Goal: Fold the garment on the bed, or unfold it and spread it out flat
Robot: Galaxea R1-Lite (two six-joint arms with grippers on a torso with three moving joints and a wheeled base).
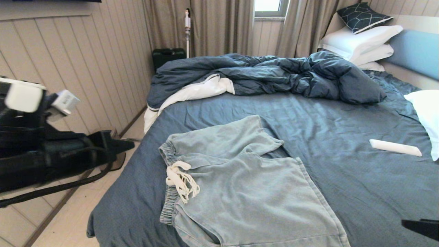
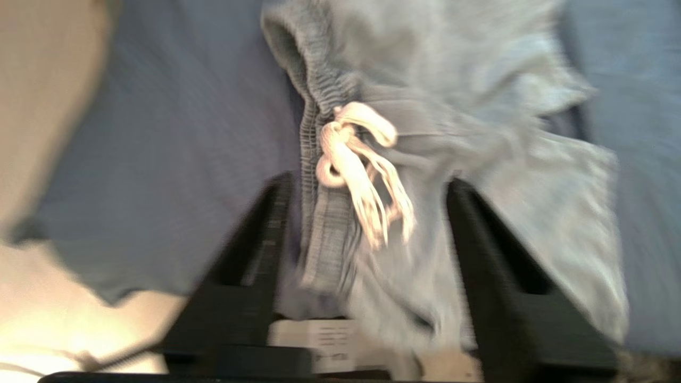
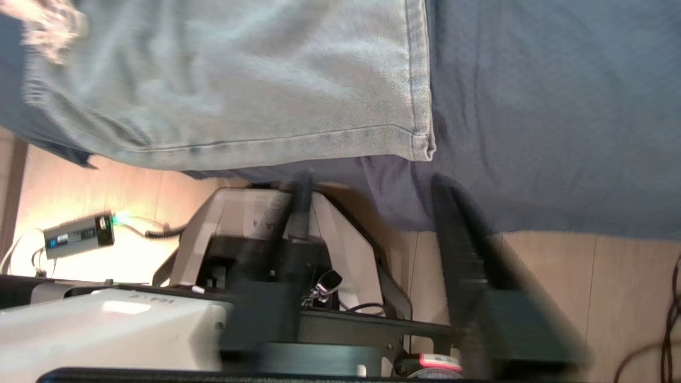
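- Pale blue shorts [image 1: 240, 185] are seen spread on the near left part of the bed [image 1: 343, 144], with the nearer leg reaching the near edge of the mattress.
- Waistband [image 1: 168, 181] is shown gathered and turned toward the bed's left side; a thick white frayed drawstring [image 1: 180, 178] is knotted over it and trails onto the cloth.
- Far leg [image 1: 223, 137] is laid flat toward the rumpled duvet, while the near leg is spread wide, its stitched hem [image 3: 298, 139] caught in the right wrist view at the mattress edge.
- Left gripper [image 2: 367, 213] is held open to the left of the shorts, the two black fingers [image 2: 266, 229] set well apart on either side of the waistband and drawstring in its wrist view; nothing is grasped, and no contact with the cloth can be made out.
- Left arm [image 1: 51, 151] is pictured by the head camera off the bed's left side, over the floor.
- Right gripper [image 3: 372, 213] is held open and empty just off the near edge of the bed, beside the hem corner of the shorts, without touching it.
- Dark blue duvet [image 1: 274, 73] with white lining is bunched across the far side of the bed; white pillows [image 1: 360, 44] are stacked by the headboard.
- White remote-like bar [image 1: 394, 147] is seen lying on the sheet, well apart from the shorts.
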